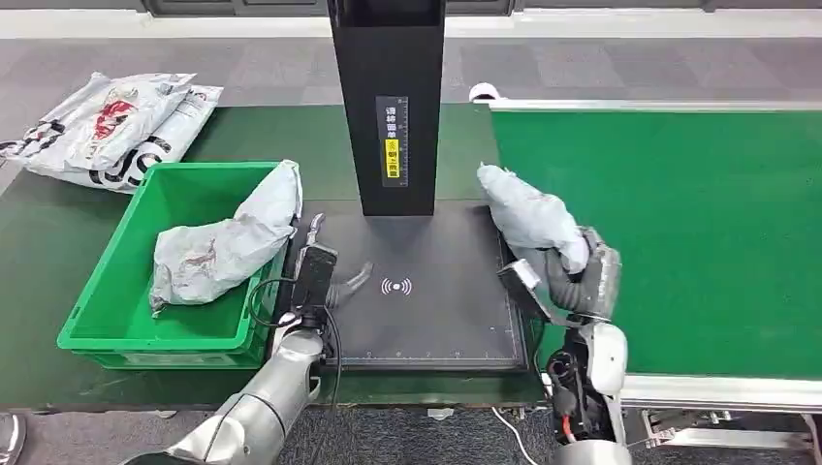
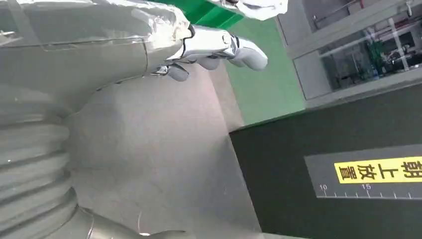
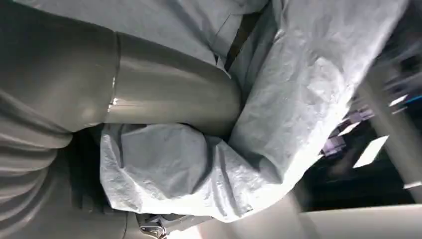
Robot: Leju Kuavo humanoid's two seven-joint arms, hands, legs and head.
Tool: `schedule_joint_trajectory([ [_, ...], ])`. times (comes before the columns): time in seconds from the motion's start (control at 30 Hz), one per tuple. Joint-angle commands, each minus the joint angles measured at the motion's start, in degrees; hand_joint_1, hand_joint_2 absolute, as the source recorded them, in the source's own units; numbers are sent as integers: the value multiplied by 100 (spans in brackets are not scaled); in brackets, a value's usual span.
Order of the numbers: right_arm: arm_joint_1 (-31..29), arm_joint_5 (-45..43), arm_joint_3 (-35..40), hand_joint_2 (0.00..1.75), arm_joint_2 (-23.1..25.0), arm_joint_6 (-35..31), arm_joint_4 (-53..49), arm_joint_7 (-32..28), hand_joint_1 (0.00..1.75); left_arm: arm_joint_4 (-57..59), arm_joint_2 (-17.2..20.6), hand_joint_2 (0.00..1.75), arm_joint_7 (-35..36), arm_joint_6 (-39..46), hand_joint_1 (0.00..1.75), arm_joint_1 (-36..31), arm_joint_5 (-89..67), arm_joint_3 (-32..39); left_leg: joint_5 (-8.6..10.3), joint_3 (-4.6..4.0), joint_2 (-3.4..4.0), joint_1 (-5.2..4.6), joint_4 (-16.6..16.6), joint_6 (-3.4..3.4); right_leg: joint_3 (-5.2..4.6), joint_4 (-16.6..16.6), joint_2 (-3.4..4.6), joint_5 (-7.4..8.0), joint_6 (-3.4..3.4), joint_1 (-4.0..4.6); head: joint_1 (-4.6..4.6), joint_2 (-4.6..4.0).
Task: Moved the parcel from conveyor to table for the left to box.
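The right hand (image 1: 580, 276) grips the soft, crumpled grey parcel (image 1: 528, 215) by its near end, lifted between conveyor (image 1: 698, 232) and black scan pad (image 1: 426, 310); likely light and floppy, it would sag unless held mid-body, while the left hand (image 1: 325, 271) rests with fingers apart, holding nothing.

A black upright column (image 1: 387, 97) rises from the far edge of the black scan pad (image 1: 426, 300) at the bench's middle, blocking any straight pass across the far side. The pad's near half lies bare between the left hand (image 1: 320, 271) at its left edge and the right hand (image 1: 580, 276), holding a grey parcel (image 1: 528, 213), at its right edge. A green crate (image 1: 107, 310), already carrying a parcel, walls the left.
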Motion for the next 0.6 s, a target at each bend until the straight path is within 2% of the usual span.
schedule_joint_trajectory([
  [0.03,-519,-884,2802,175,99,778,2194,532,175,11,90,175,17,-47,0,-129,21,449,-10,21,59,10,-3,-3,7,-8,50,10,-7,11,0,2],
  [0.13,-560,-848,3351,175,83,917,2430,828,175,-60,49,175,17,-37,0,-116,37,417,-8,25,54,8,-7,-3,9,-7,46,7,-8,9,0,0],
  [0.27,-716,-1162,3607,175,-23,1133,2839,652,175,-126,60,175,17,-55,0,-111,171,379,-3,15,26,5,-6,-1,6,-6,17,2,-4,5,0,2],
  [0.47,-737,-1182,3798,175,-40,1373,3063,587,175,-285,44,175,17,-141,0,-56,322,374,-3,30,27,6,-14,0,25,-19,14,3,-5,7,0,2],
  [0.6,-753,-1102,3992,175,-37,1779,3267,577,175,-535,28,175,17,-338,0,19,536,314,-2,22,20,6,-9,-3,17,-14,8,1,-6,7,0,0],
])
